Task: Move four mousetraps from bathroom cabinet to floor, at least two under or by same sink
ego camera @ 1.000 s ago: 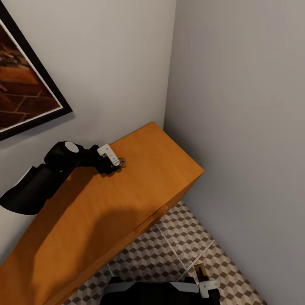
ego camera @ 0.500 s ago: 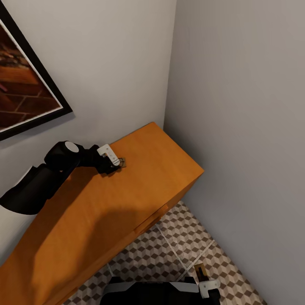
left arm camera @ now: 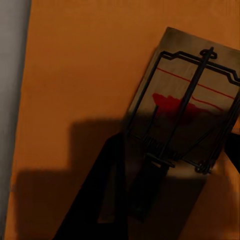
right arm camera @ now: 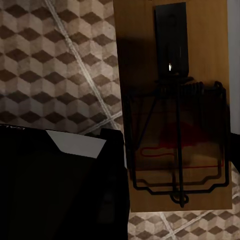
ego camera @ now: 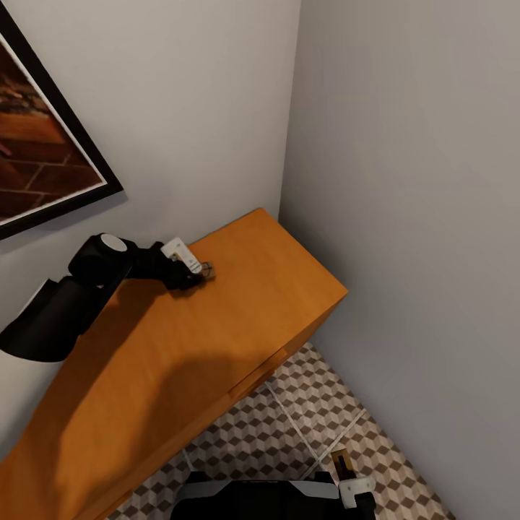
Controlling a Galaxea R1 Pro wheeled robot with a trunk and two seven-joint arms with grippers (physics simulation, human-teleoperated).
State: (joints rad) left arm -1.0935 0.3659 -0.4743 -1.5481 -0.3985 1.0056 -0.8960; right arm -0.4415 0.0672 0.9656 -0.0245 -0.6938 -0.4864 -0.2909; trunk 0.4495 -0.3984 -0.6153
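Left gripper (ego camera: 195, 273) low over the flat top of the cabinet (ego camera: 238, 318), toward the wall side; tips holding a mousetrap (ego camera: 205, 271), lifting it off the wood; from the head view, trap just past the fingertips, away from the arm.

Left wrist view: same mousetrap (left arm camera: 187, 105) straight ahead of the fingers, long axis running roughly along the finger line but skewed off to one side; near short end tucked between the dark fingers (left arm camera: 102, 200), red mark and wire bar beyond them; jaws standing apart on either flank; closed on the wood.

Right gripper (ego camera: 345, 473) low by the base, over the bathroom floor (ego camera: 303, 412); second mousetrap (right arm camera: 172, 100) clamped between its fingers, held lengthwise along them, tiles behind.

Judgement: left arm already lifting the cabinet-top trap; next move — carrying it away from the cabinet.
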